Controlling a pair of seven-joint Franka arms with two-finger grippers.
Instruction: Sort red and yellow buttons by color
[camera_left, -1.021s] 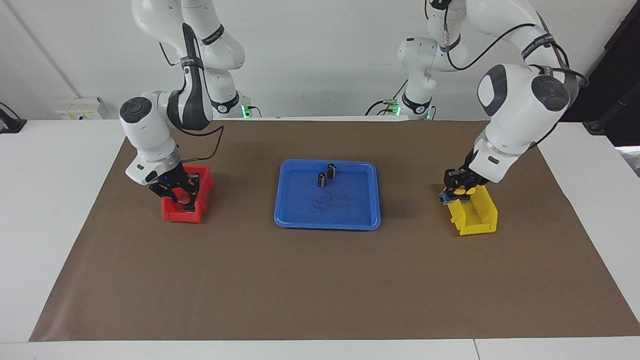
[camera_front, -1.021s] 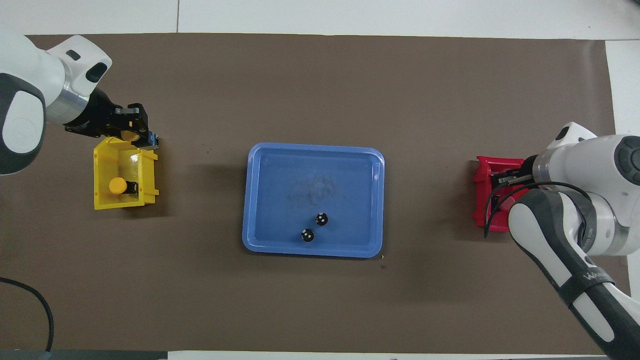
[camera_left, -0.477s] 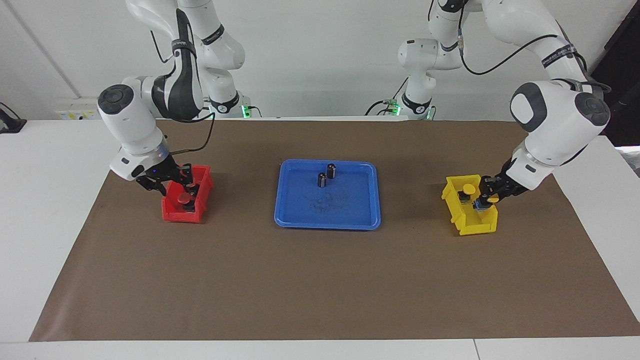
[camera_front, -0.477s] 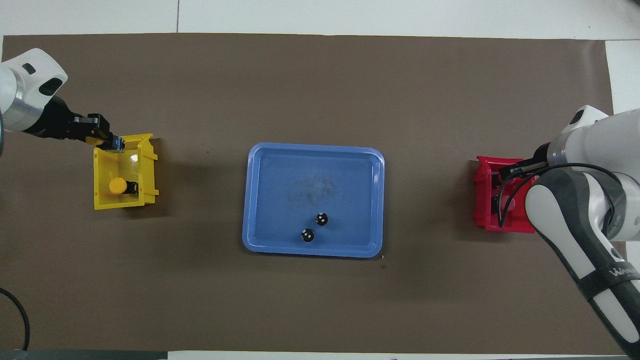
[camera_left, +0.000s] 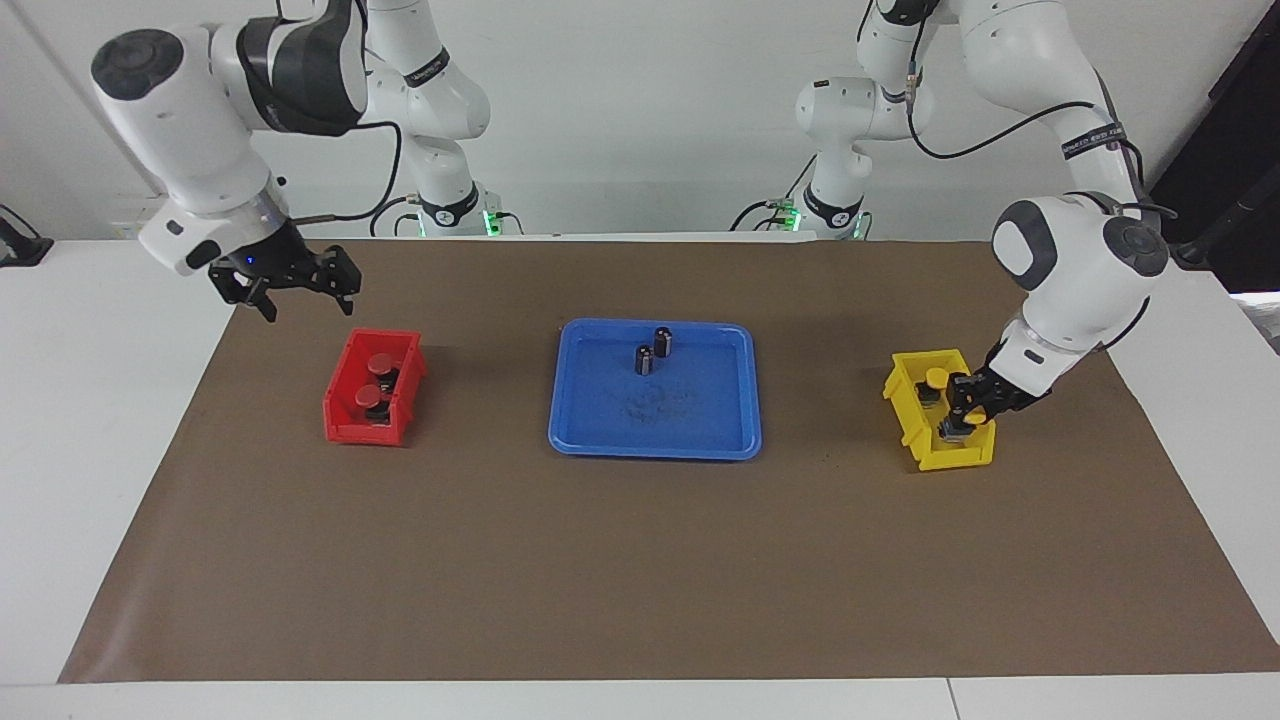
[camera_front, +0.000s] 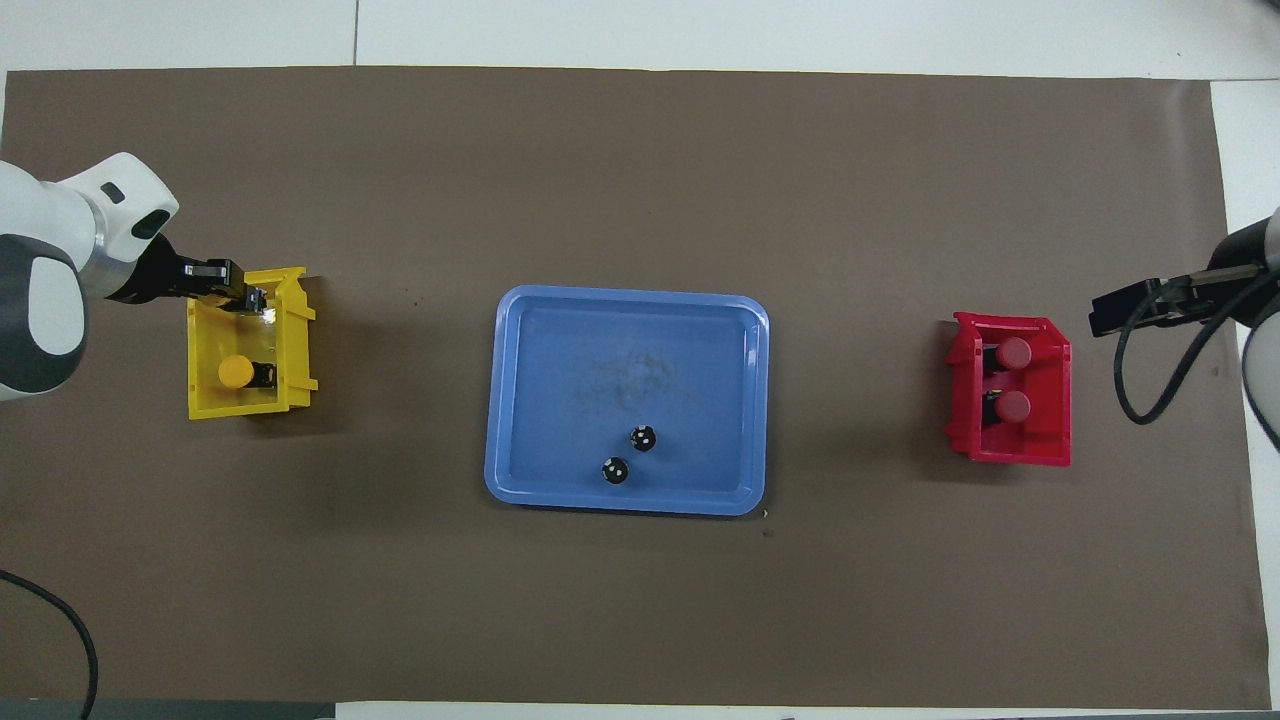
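Two red buttons (camera_left: 380, 364) (camera_left: 370, 398) lie in the red bin (camera_left: 360, 432); they also show in the overhead view (camera_front: 1012, 352) (camera_front: 1012, 405). My right gripper (camera_left: 298, 290) is open and empty, raised over the mat beside the red bin (camera_front: 1010, 455). One yellow button (camera_left: 935, 378) lies in the yellow bin (camera_left: 950, 460), seen from above too (camera_front: 236, 372). My left gripper (camera_left: 965, 412) is low inside the yellow bin (camera_front: 250, 408), shut on the second yellow button (camera_left: 972, 409), which is hidden under the gripper (camera_front: 238, 295) in the overhead view.
A blue tray (camera_left: 655, 445) sits mid-table between the bins, with two dark capless cylinders (camera_left: 663, 341) (camera_left: 644, 360) standing at its end nearer the robots. A brown mat (camera_left: 600, 560) covers the table.
My right gripper has risen out of the red bin, leaving the second red button there. My left gripper has carried the yellow button over the yellow bin and lowered it inside.
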